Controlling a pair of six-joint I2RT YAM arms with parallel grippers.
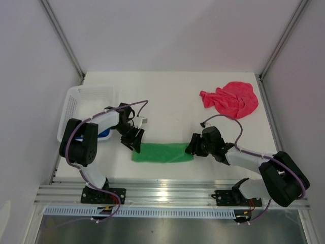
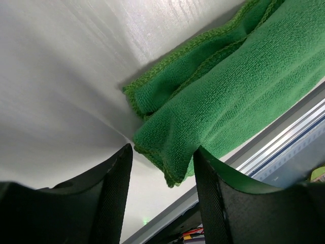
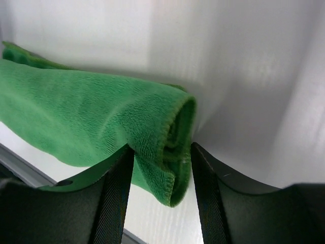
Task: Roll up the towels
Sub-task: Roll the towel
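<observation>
- The white table point(image 1: 167, 96) has a smooth matt top and takes up the middle of the overhead view. Plain pale walls point(image 1: 167, 30) close it in at the back and on both sides.
- A ribbed metal rail point(image 1: 167, 192) runs along the near edge, and both arm bases are bolted to it.
- A white mesh basket point(image 1: 76, 99) stands at the left edge of the table. A bit of a blue towel point(image 1: 104, 134) shows at its near end, mostly hidden behind the left arm.
- The pink towel point(image 1: 231, 99) lies crumpled in a loose heap at the far right, well apart from everything else.
- The green towel point(image 1: 162, 152) lies on the table near the rail, between the two arms. It is rolled into a flat tube with its long axis running left to right, parallel to the rail.
- The left gripper point(image 1: 133, 145) is at the left end of the roll. Its fingers point(image 2: 114, 193) are spread, and a loose layered corner of the towel sits between them, with bare table showing beside one finger.
- The right gripper point(image 1: 192, 147) is at the right end. Its fingers point(image 3: 117, 198) also stand apart, one on each side of the rounded, unsquashed end of the roll, where the coiled layers show.
</observation>
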